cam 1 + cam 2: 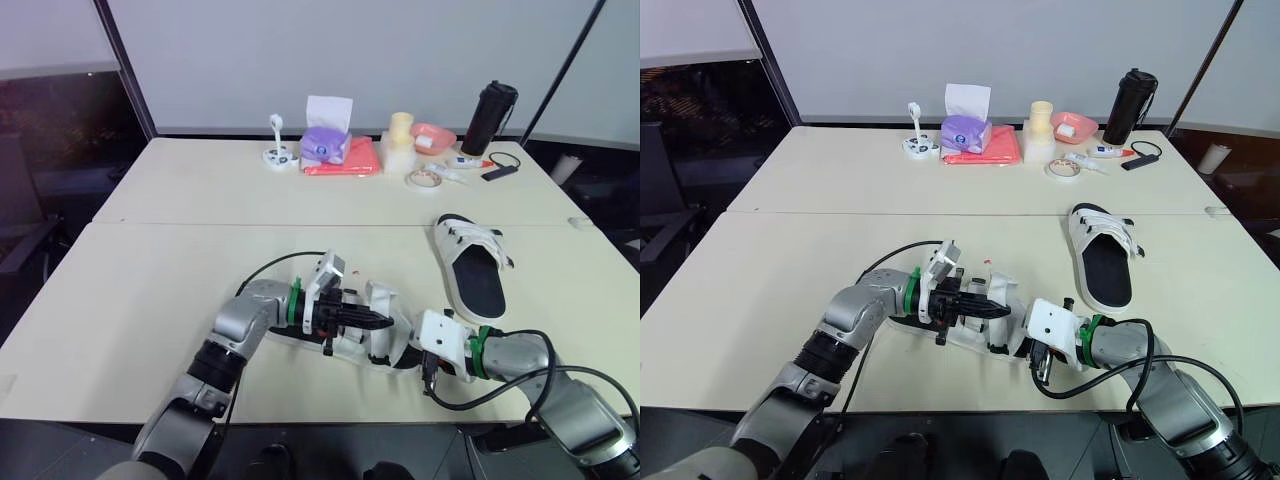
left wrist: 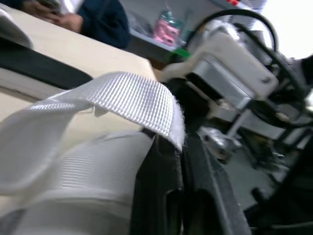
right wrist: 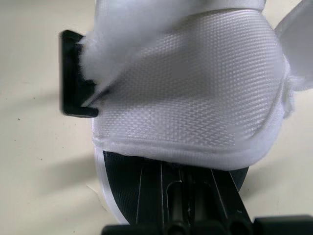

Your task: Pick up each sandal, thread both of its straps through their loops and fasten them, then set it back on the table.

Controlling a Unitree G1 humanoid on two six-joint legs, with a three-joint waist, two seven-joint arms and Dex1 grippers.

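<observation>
Holding the near end of the white fabric sandal with a black footbed (image 1: 383,300) in the right claw (image 1: 412,352), closed on its sole, likely to steady it on the pale counter (image 1: 150,280). Just beside, pinching its white woven strap (image 2: 132,95) in the closed left claw (image 1: 375,320), raised off the upper, probably for feeding toward a loop. Beyond that sandal, resting flat and untouched: a second white slip-on sandal (image 1: 472,268). Farther beyond: purple tissue box (image 1: 322,145), red folded cloth (image 1: 345,160), black flask (image 1: 488,118).

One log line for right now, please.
near sandal: between grippers | left gripper: pinching its strap | right gripper: at its end | far sandal: lying apart
</observation>
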